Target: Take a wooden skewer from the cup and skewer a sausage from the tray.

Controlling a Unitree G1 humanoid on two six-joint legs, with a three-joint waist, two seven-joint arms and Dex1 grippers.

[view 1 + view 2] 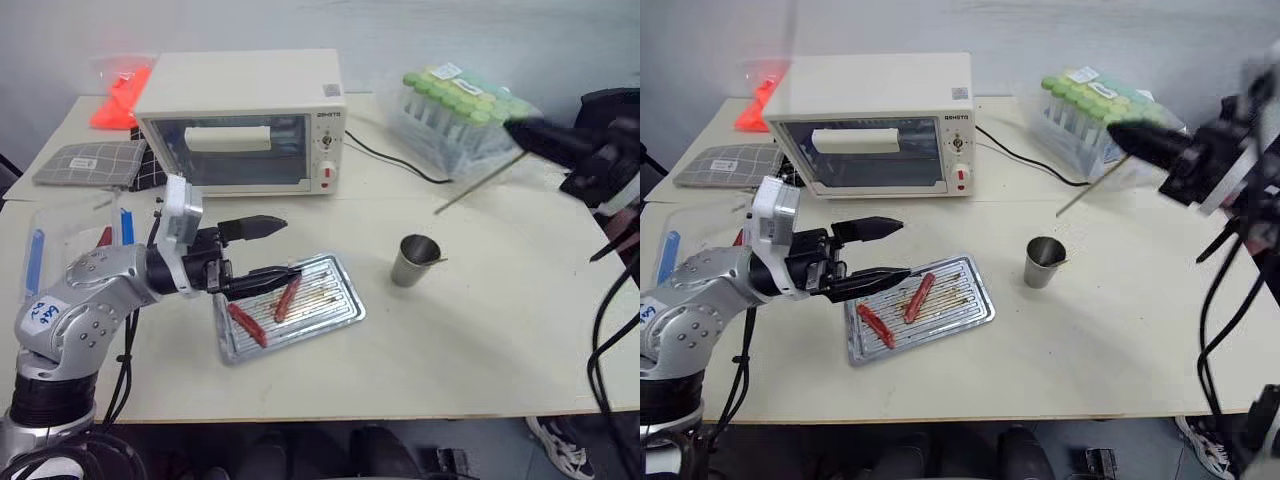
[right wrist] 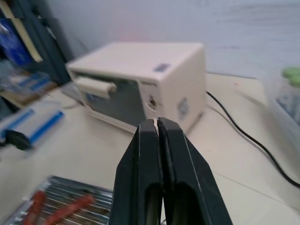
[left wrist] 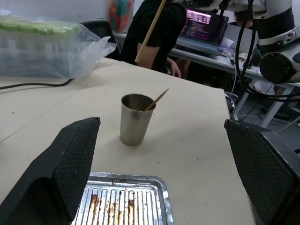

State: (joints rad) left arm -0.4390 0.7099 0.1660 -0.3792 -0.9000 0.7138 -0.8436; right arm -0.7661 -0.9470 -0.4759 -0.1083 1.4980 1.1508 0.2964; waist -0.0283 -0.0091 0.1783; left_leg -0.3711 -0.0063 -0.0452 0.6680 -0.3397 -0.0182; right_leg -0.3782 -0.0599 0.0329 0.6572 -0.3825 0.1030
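I use the cup [image 1: 415, 260] as my landmark: a small metal cup standing upright on the pale table [image 1: 480, 340], with one stick [image 3: 156, 99] leaning inside it. My right gripper [image 1: 1140, 142] is raised above and to the right of the cup, its fingers pressed together on the wooden skewer [image 1: 478, 186], which slants down from the grip toward the cup but hangs clear of it. To the left of the cup lies the tray [image 1: 342, 300], flat on the table. On the tray rests the sausage [image 1: 287, 297], with a brighter red sausage [image 1: 247, 324] further from the cup. My left gripper [image 1: 268, 248] hovers at the tray's far end from the cup, fingers spread wide, holding nothing. A white toaster oven [image 1: 245, 125] stands behind the tray.
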